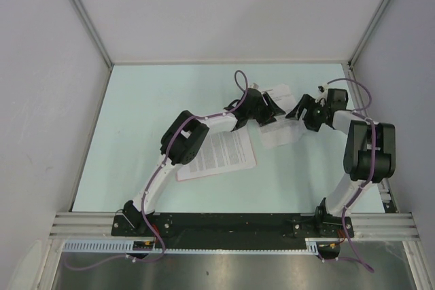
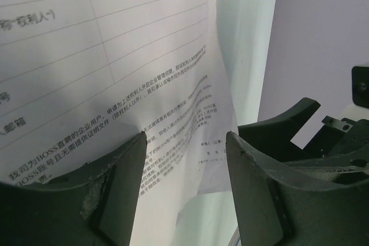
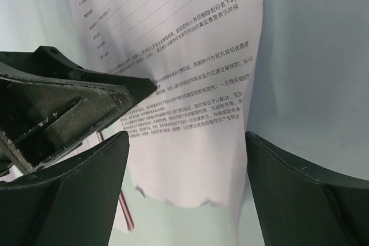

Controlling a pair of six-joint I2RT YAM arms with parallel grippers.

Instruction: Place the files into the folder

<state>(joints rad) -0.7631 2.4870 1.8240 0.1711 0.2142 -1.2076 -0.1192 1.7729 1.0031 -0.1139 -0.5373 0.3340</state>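
Observation:
Two white files printed with black text show. One file (image 1: 219, 154) lies flat on the table beside the left arm. The other file (image 1: 282, 135) (image 2: 115, 73) (image 3: 190, 84) lies between the two grippers, its near edge wavy and one corner curled. My left gripper (image 1: 270, 111) (image 2: 184, 185) is open with that sheet's edge between its fingers, not pinched. From the opposite side my right gripper (image 1: 300, 113) (image 3: 187, 191) faces it, open over the same sheet. A thin pink strip, seemingly the folder's edge (image 3: 124, 214), peeks out at the sheet's side; the rest is hidden.
The pale green table (image 1: 136, 113) is boxed in by grey walls on the left, back and right. The two grippers' fingers nearly meet right of mid-table, towards the back. An aluminium rail (image 1: 231, 225) carrying both arm bases runs along the near edge.

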